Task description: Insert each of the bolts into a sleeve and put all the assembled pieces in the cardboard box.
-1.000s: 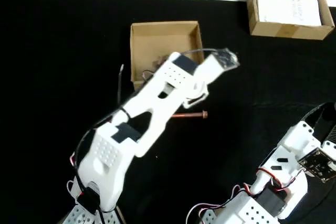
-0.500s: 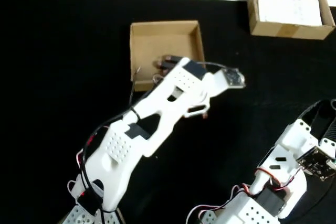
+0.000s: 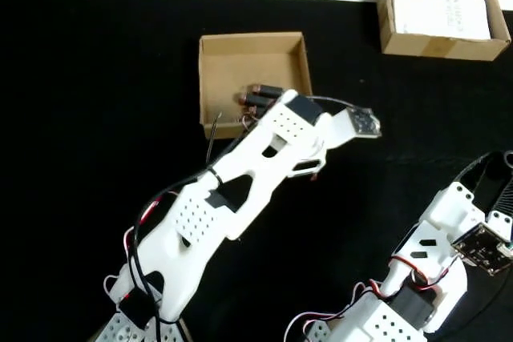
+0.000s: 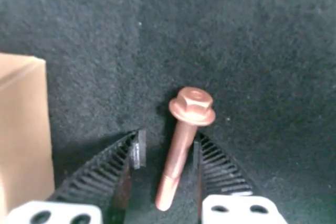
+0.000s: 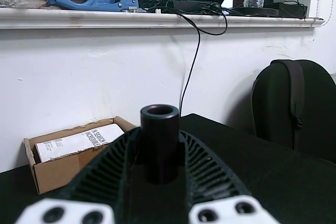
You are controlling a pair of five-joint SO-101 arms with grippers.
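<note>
Two grippers are in front of me, and I tell each one separately. On the left wrist view the left gripper [image 4: 168, 142] has its jaws apart, moderately wide, low over the black table [image 4: 252, 35]. One copper bolt [image 4: 181, 148] lies flat on the cloth between them, with its hexagonal head beyond the tips and its other end back toward the wrist. The bolt is nearer to one jaw. I cannot tell if that jaw touches the shank, and the other jaw is clearly apart from it. The cardboard box [image 4: 21, 129] stands just beside this gripper. From the high view the left arm [image 3: 240, 174] stretches over the near corner of the cardboard box, and several assembled pieces [image 3: 258, 95] lie inside against its near wall. The right gripper [image 5: 159, 148] is clamped on a black sleeve [image 5: 159, 129], which stands upright between the jaws with its open end up, raised above the table. A second box [image 5: 58, 169] with white paper in it is behind.
</note>
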